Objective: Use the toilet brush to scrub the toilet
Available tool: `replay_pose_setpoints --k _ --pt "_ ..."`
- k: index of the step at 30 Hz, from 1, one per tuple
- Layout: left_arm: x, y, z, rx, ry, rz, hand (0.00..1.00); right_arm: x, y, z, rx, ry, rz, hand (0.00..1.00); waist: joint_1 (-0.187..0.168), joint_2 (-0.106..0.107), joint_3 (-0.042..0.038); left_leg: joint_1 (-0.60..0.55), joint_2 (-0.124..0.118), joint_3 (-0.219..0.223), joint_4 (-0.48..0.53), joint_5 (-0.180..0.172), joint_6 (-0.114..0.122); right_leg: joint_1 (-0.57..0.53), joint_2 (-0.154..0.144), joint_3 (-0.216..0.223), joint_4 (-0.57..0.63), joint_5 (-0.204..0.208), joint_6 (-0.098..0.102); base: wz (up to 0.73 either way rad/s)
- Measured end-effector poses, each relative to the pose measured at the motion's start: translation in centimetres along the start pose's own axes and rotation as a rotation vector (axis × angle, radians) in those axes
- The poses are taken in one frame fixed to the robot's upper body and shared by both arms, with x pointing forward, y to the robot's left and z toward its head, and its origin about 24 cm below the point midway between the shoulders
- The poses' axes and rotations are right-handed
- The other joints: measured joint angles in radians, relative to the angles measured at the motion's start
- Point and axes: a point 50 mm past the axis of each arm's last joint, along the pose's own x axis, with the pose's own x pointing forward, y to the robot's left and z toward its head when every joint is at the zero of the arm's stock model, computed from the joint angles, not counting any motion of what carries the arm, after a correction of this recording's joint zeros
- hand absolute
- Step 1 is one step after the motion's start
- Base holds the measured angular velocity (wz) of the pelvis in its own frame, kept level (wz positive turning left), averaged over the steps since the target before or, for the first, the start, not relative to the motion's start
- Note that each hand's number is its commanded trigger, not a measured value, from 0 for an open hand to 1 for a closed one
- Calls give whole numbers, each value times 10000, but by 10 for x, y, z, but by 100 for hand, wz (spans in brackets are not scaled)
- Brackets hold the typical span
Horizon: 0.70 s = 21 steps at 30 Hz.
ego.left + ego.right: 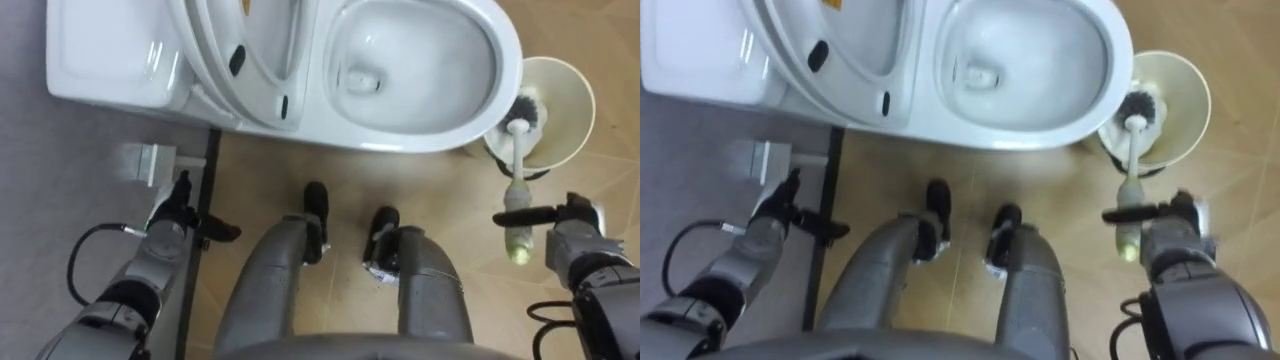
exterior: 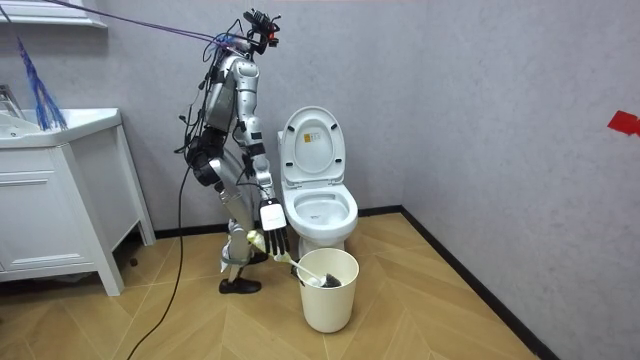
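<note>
The white toilet [image 1: 505, 50] stands before me with its lid and seat raised. To its right is a cream bucket [image 1: 575, 90]. The toilet brush [image 1: 515, 160] leans in the bucket, its dark bristle head down against the inner wall and its yellowish grip end toward me. My right hand [image 1: 565, 235] is open at the brush near the grip, with its dark thumb stretched across the handle. In the room view the same hand [image 2: 272, 237] is open at the brush slanting down into the bucket [image 2: 328, 295]. My left hand [image 1: 172, 215] hangs open at the lower left, holding nothing.
The cistern [image 1: 110, 60] is at the upper left, and a small white fitting [image 1: 150, 162] sits on the grey wall below it. A white cabinet [image 2: 60, 200] stands at the room view's left. I stand close against the toilet's side on a wooden floor [image 1: 450, 190].
</note>
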Motion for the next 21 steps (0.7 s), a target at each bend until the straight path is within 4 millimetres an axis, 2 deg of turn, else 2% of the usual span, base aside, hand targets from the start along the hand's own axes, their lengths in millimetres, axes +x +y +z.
replay_pose_setpoints --k 5,8,17,21 --pt "0 1 -1 40 -19 25 0 0 1 -4 181 145 195 0 161 33 -7 -151 -28 -24 6 10 -10 -164 -46 -50 52 -15 -15 2" --pt "-1 0 -4 43 60 30 0 0 2 -4 17 121 360 0 152 47 -9 -175 -126 -37 -4 11 -5 -233 -179 -78 186 -105 10 9" --pt "-2 -1 -5 30 80 65 0 -1 5 -3 65 76 658 0 176 78 -11 -358 -151 -55 13 15 4 -416 -208 -105 237 -120 19 0" --pt "-2 1 -1 -19 -147 412 0 0 3 -2 4 42 620 0 172 145 -6 -856 -159 -69 317 1 20 -868 -209 -117 559 -213 -9 5"
